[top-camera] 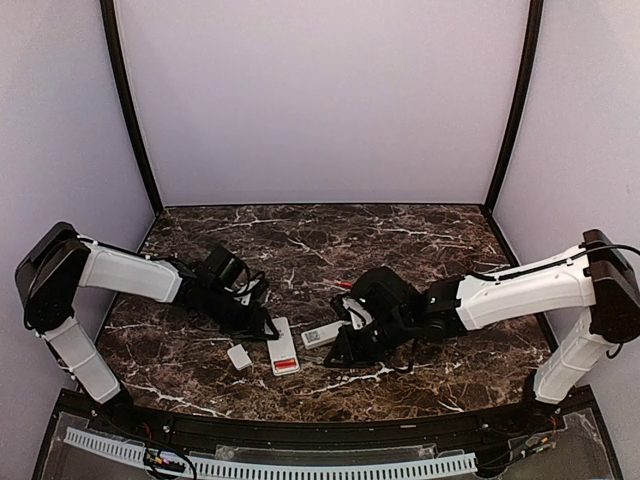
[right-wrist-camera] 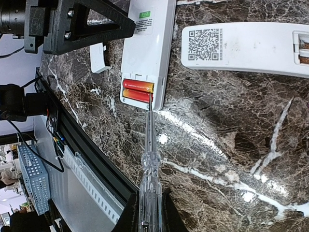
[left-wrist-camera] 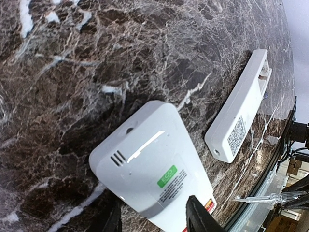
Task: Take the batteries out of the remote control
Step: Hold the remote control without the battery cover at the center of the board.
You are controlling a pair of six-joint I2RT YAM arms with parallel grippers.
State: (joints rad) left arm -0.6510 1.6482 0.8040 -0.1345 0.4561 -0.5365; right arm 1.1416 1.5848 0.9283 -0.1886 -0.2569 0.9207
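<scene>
A white remote control (right-wrist-camera: 145, 48) lies back-up with its compartment uncovered. Two red batteries (right-wrist-camera: 137, 89) sit side by side inside it. My right gripper (right-wrist-camera: 148, 208) is shut on a clear screwdriver (right-wrist-camera: 149, 159), whose tip touches the end of the batteries. My left gripper (left-wrist-camera: 157, 220) straddles the same remote (left-wrist-camera: 154, 169) at its wider end. Its fingers stand on either side, with a strip of marble showing at the left finger (left-wrist-camera: 113, 220). A sliver of red battery (left-wrist-camera: 211, 205) shows by the right finger. In the top view the grippers (top-camera: 262, 322) (top-camera: 345, 350) flank this remote (top-camera: 283, 348).
A second, slimmer white remote (right-wrist-camera: 241, 48) with a QR code lies beside the first, its compartment open at the far end. A small white cover (top-camera: 238, 356) rests on the marble to the left. The table's black front edge (right-wrist-camera: 91, 159) runs close to the remotes.
</scene>
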